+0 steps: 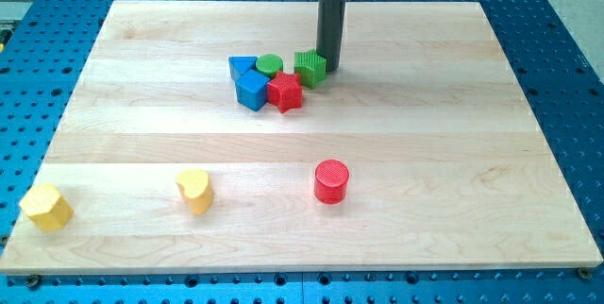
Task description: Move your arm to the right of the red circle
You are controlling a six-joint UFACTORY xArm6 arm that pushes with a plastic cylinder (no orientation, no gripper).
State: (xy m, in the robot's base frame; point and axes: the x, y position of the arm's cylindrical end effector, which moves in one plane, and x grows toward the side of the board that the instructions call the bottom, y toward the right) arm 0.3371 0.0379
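The red circle [331, 181] stands alone on the wooden board [453, 106], low and near the middle. My tip [331, 69] rests on the board near the view's top, far above the red circle and almost in line with it. The tip sits just right of a green star-like block [310, 66], touching or nearly touching it.
A cluster sits left of the tip: a green circle [270, 64], a blue triangle [242, 65], a blue block [253, 90] and a red star-like block [284, 92]. A yellow heart-like block [194, 191] and a yellow block [46, 207] lie at the bottom left.
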